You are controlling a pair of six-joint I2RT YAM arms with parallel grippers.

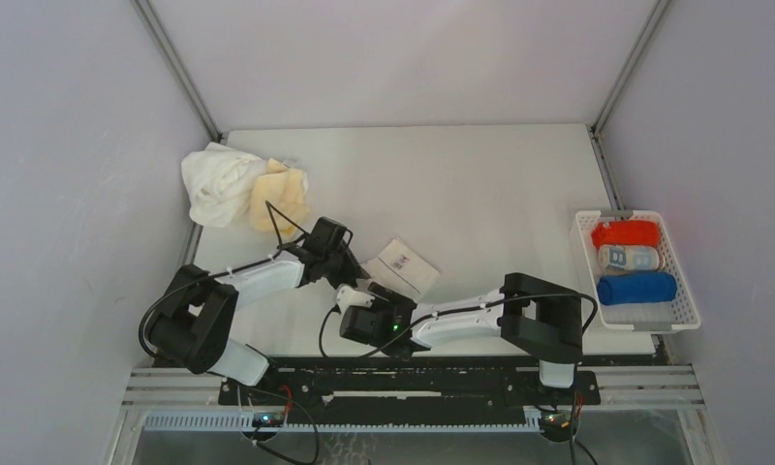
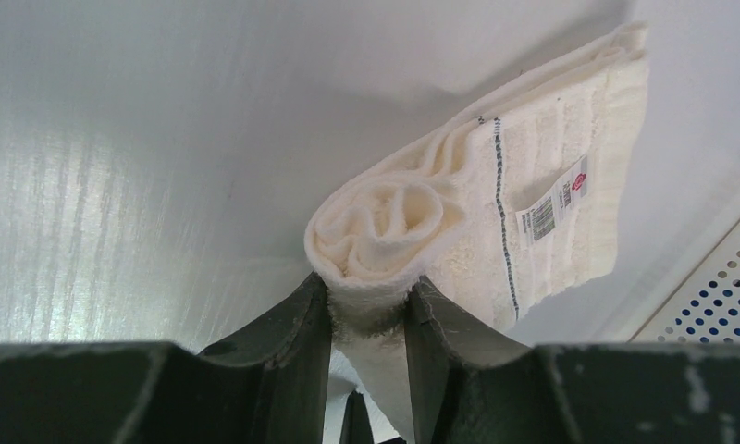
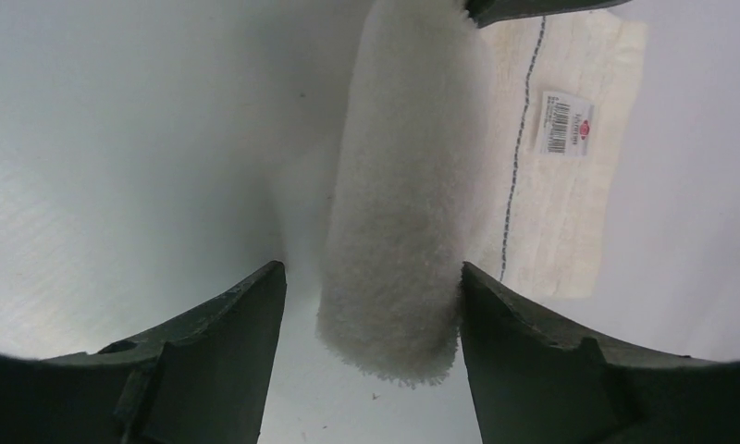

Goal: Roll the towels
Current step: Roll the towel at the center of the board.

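Note:
A cream towel (image 1: 403, 264) with a barcode label lies near the table's front middle, its near edge rolled into a tight roll. In the left wrist view my left gripper (image 2: 366, 285) is shut on one end of that roll (image 2: 385, 227); the flat rest of the towel trails to the right. My right gripper (image 3: 371, 277) is open and straddles the roll's other end (image 3: 399, 203), its right finger (image 3: 524, 342) touching the pile. In the top view the left gripper (image 1: 351, 274) and the right gripper (image 1: 369, 296) meet at the towel's left edge.
A crumpled white towel (image 1: 219, 181) and a pale yellow one (image 1: 279, 199) lie at the back left. A white slatted basket (image 1: 684, 291) at the right holds red (image 1: 626, 232), light-blue patterned (image 1: 629, 258) and blue (image 1: 635, 288) rolled towels.

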